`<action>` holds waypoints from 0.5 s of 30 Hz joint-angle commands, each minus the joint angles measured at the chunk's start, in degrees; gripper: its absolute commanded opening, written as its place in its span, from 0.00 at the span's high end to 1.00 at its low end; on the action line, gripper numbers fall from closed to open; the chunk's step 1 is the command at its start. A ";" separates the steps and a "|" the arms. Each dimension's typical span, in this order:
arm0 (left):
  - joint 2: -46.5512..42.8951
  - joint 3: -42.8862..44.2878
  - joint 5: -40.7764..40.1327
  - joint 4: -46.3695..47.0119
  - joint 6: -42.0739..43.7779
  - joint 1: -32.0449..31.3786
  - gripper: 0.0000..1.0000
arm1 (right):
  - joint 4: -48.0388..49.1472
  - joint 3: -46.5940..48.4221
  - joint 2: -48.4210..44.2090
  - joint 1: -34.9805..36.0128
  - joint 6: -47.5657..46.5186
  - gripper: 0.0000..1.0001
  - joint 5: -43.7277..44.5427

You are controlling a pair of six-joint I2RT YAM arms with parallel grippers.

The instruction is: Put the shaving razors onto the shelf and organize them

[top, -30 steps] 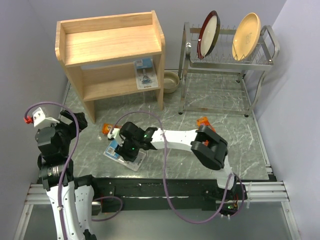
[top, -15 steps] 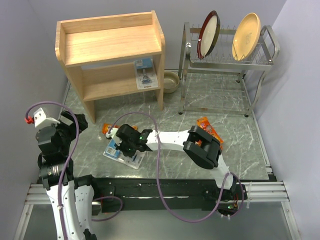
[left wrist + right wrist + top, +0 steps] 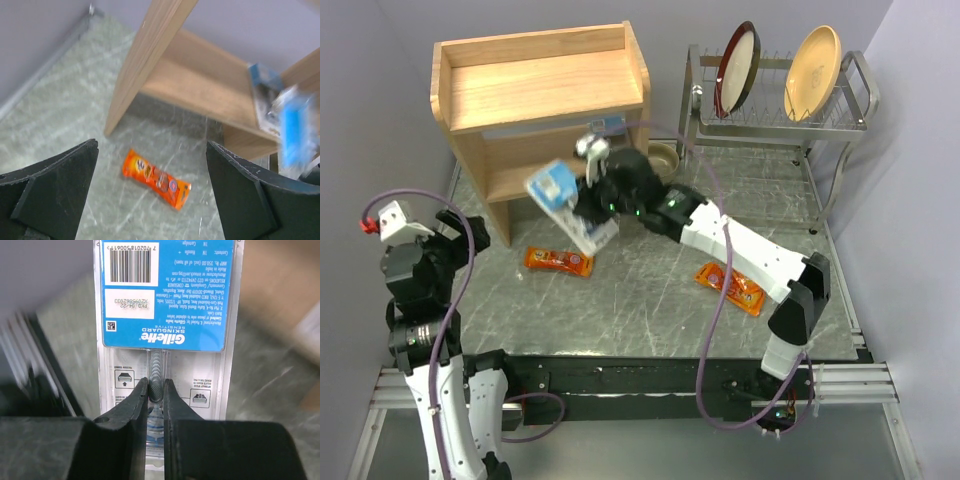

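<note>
My right gripper is shut on a clear blister razor pack with a blue-white card and holds it in the air in front of the wooden shelf's lower tier. In the right wrist view the fingers pinch the razor handle through the pack. A second blister pack lies on the lower tier at its right end. One orange pack lies on the table near the shelf and also shows in the left wrist view. Another orange pack lies to the right. My left gripper is open and empty, above the table at the left.
A metal wire dish rack with two plates stands at the back right. A bowl sits between the shelf and the rack. The shelf's front side panel stands close ahead of the left gripper.
My right gripper lifted the blister pack off the table near the front and carried it back and up towards the shelf's lower tier. Both orange packs are now uncovered. The left arm shifted slightly.
</note>
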 commanded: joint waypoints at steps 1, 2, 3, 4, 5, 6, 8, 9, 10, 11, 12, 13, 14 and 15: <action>1.36 4.14 1.45 0.98 4.63 -0.05 0.06 | 0.70 11.84 5.53 -0.10 8.63 1.00 8.73; 1.36 4.40 1.98 0.89 4.71 -0.05 0.06 | 0.69 13.28 8.07 -0.10 9.25 1.00 11.00; 1.53 4.67 2.42 0.72 4.54 -0.05 0.06 | 0.95 14.60 9.05 -0.19 10.30 1.00 12.07; 2.32 5.02 3.47 0.19 4.37 0.03 0.06 | 1.22 16.96 10.02 -0.19 10.83 1.00 12.95; 2.67 5.72 4.01 0.01 4.19 0.12 0.06 | 1.39 18.37 12.29 -0.19 11.18 1.00 14.18; 2.85 5.90 4.45 -0.16 4.19 0.30 0.06 | 1.14 19.78 13.53 -0.19 11.97 1.00 15.93; 3.38 6.16 4.89 -0.25 4.80 0.38 0.01 | 1.39 22.95 16.26 -0.28 12.33 1.00 17.35; 3.47 6.16 5.15 -0.25 5.06 0.38 0.01 | 1.57 23.57 16.97 -0.37 12.24 1.00 18.05; 3.73 6.16 5.33 -0.34 5.24 0.47 0.01 | 1.66 24.62 17.58 -0.28 12.33 1.00 18.32; 3.91 5.99 6.29 -0.51 5.59 0.47 0.01 | 1.83 24.98 18.55 -0.37 12.24 1.00 18.32; 3.82 5.73 6.73 -0.43 5.59 0.39 0.01 | 2.01 25.42 18.99 -0.46 12.33 1.00 18.58; 3.65 5.38 7.17 -0.34 5.51 0.38 0.01 | 2.45 26.03 19.34 -0.63 12.33 1.00 18.76; 3.56 4.59 7.96 -0.34 5.07 0.47 0.01 | 3.23 26.30 20.13 -0.89 12.16 1.00 19.11; 3.47 4.23 8.66 -0.34 4.81 0.39 0.02 | 3.59 26.73 20.66 -1.07 11.98 1.00 19.46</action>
